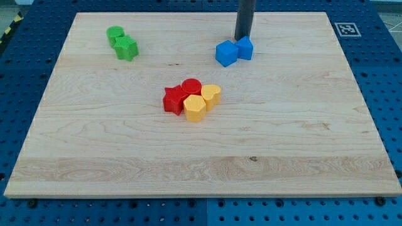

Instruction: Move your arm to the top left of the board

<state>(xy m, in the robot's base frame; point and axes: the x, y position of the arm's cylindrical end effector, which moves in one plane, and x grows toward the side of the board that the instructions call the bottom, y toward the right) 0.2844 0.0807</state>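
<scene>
My tip (243, 39) is at the view's top, right of centre, on the wooden board (94, 144). It stands just behind two blue blocks: a blue cube (226, 53) and a smaller blue block (245, 48) to its right. Whether the tip touches them I cannot tell. At the view's top left lie a green cylinder (115, 34) and a green star-shaped block (126, 48), touching each other and far to the left of the tip.
In the board's middle sits a tight cluster: a red star-shaped block (173, 99), a red cylinder (191, 86), a yellow hexagonal block (195, 108) and a yellow block (211, 95). A black-and-white marker tag (347, 29) lies off the board's top right corner.
</scene>
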